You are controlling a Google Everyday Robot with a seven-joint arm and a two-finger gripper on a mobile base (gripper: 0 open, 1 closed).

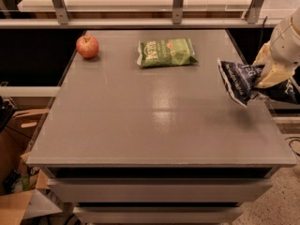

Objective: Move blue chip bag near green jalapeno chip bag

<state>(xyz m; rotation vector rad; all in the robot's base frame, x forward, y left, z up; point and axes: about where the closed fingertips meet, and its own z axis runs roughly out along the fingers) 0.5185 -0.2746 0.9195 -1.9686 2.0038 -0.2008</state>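
1. located gripper [268, 77] at far right of view, over right edge of table [154, 125], on the end of a cream-coloured arm [288, 41] reaching in from upper right.
2. found it clamped on blue bag [236, 81], gripping the bag near its middle; exact width of opening not readable behind crumpled foil.
3. recorded blue bag held on edge and tilted, crinkled, with white lettering on its dark face and a pale crimped end towards the left.
4. noted its lowest corner close over the table surface near the right edge; cannot tell whether touching or just clear.
5. found green bag [166, 52] lying flat at back centre of table, long side running left to right, white lettering up.
6. measured nothing; judged green bag well apart from blue bag, to its left and further back, with bare table between.
7. logged apple [87, 46] standing at back left of table, left of green bag and apart from it.
8. observed grey tabletop with drawers [159, 189] below the front edge.
9. noted cardboard box [14, 191] on floor at lower left, beside the table.
10. noted metal posts [177, 3] along the back, behind the table.
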